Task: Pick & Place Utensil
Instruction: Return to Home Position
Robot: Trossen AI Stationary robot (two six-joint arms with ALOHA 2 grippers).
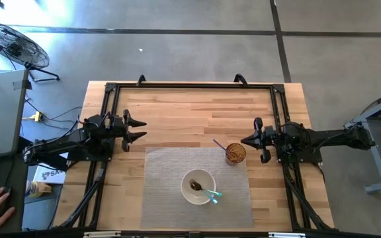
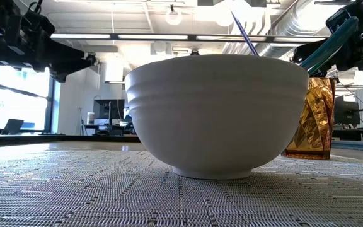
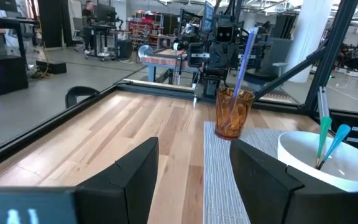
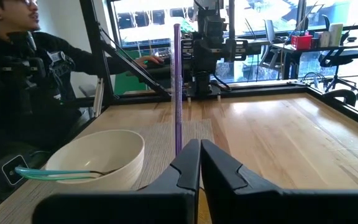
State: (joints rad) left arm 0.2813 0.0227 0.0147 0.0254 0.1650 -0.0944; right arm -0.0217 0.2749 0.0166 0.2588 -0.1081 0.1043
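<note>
Wood surface (image 1: 177,112): white bowl (image 1: 184,190) holds utensils (image 1: 211,194), well apart from both tools. Left tool (image 1: 137,129) apart; right tool (image 1: 245,140) together, nearer bowl.

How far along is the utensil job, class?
Done: green spoon and blue fork rest in the white bowl. In hand: nothing; left gripper open, right gripper shut, both parked at the sides. Remaining: perhaps the purple utensil standing in the amber glass.
</note>
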